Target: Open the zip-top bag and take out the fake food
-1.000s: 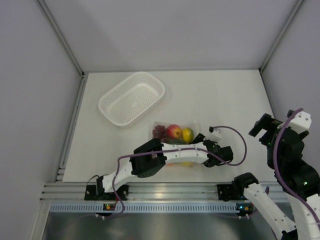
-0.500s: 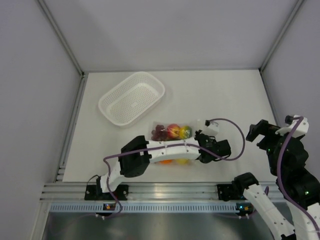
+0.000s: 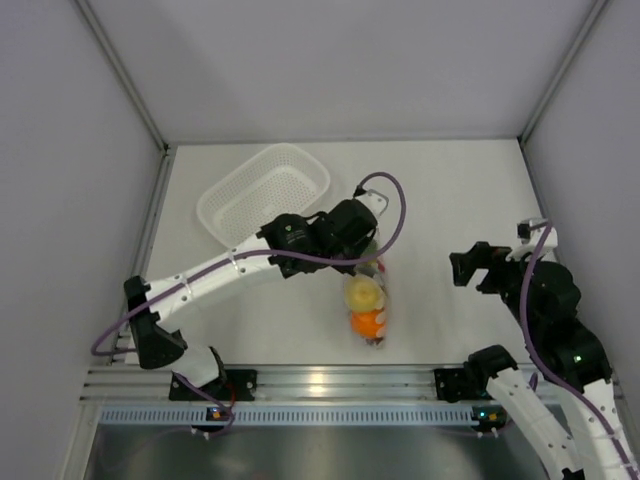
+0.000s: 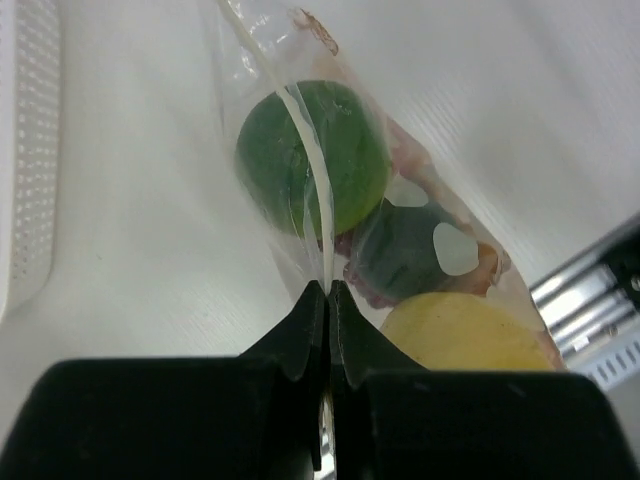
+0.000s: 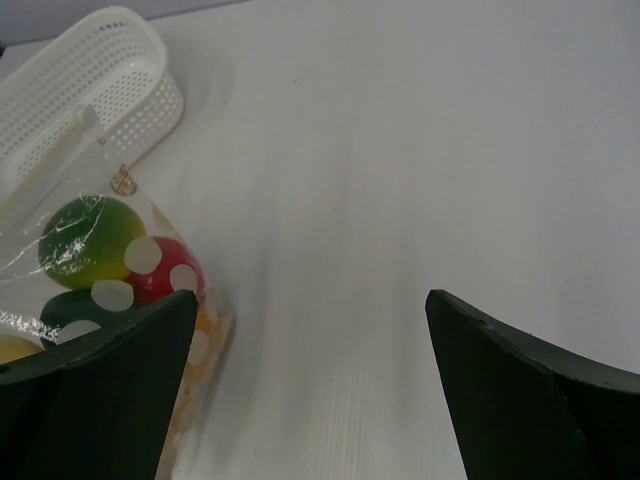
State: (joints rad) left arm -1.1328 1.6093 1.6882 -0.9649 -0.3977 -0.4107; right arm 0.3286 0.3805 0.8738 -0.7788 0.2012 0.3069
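The left end effector (image 4: 327, 290) is pinched tight on an edge of the zip-top bag (image 3: 372, 318). The bag trails toward six o'clock near mid-counter (image 3: 460, 190), with the fake food (image 3: 362, 293) inside (yellow and orange pieces showing). The right end effector (image 5: 310, 300), at three o'clock, gapes wide and holds nothing.

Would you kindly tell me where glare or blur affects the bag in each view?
Top external: evenly lit, zip-top bag small, glare only on the rail. Left wrist: bag's film streaked with glare, left gripper a blurred black mass. Right wrist: right gripper out of focus, bag cut by the left edge.
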